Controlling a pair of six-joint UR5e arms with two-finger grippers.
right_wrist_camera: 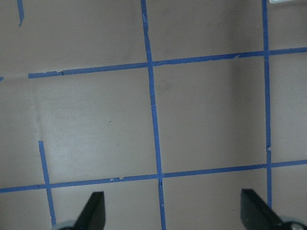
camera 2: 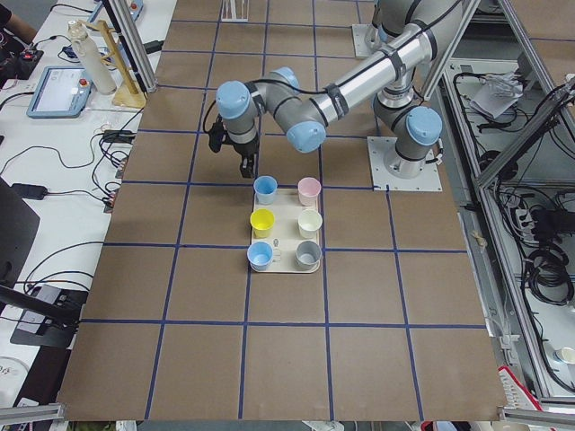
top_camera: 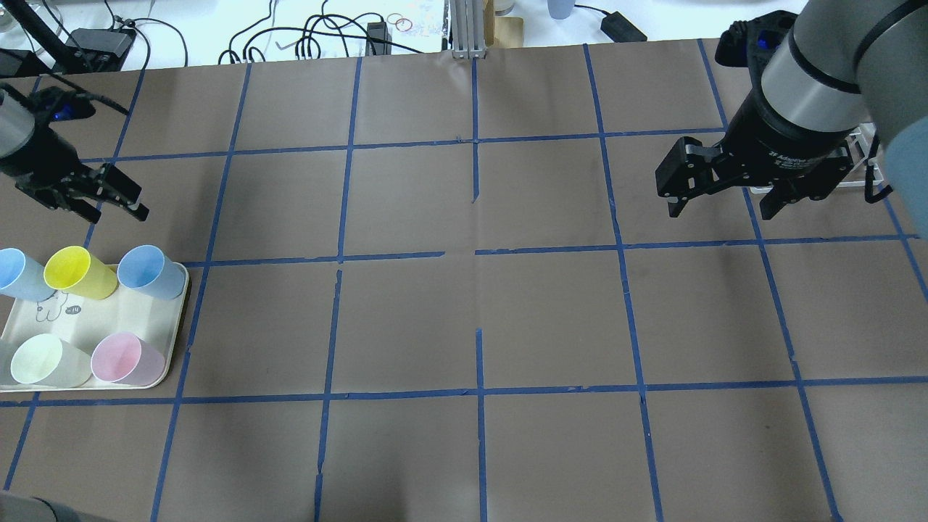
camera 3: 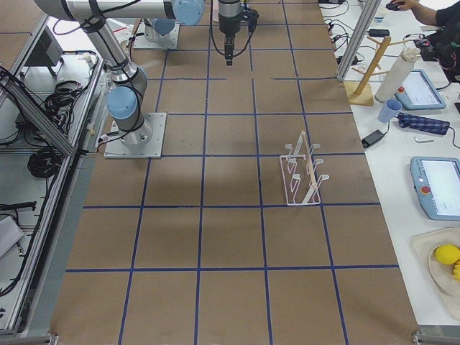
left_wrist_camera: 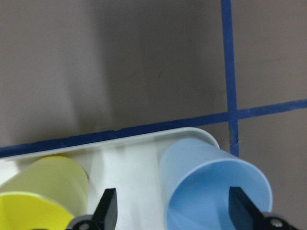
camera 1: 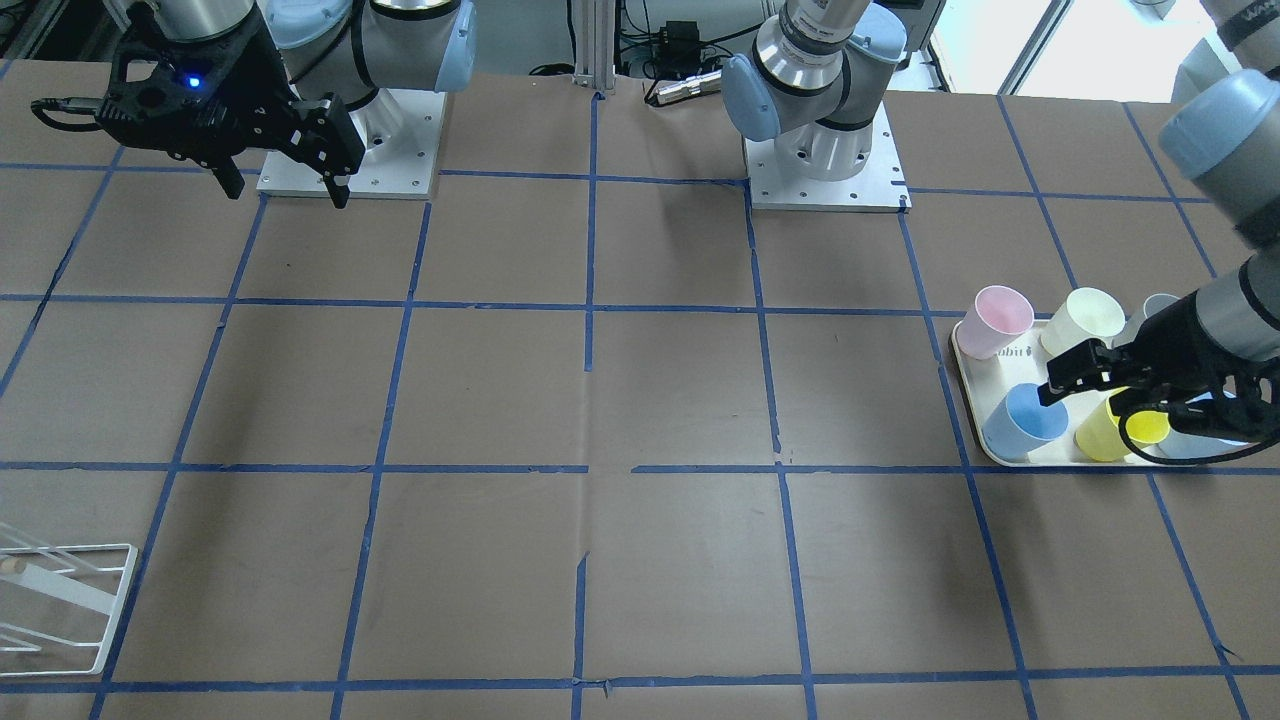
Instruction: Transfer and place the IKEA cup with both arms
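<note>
IKEA cup (left_wrist_camera: pixel 216 191) stands upright in the tray (left_wrist_camera: pixel 144 138) corner, lower right of your left wrist view, beside a yellow cup (left_wrist_camera: pixel 48 187). Left pincer (top_camera: pixel 114 206) hovers released above it. You'll see the right pincer (top_camera: pixel 719 206) released too, upper right overhead, over the table (top_camera: pixel 464 326).

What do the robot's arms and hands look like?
The left arm and right arm are silver-grey tubes with light blue joint caps. The left gripper and right gripper are black two-fingered pincers; the right one carries white lettering and a blue light.
</note>
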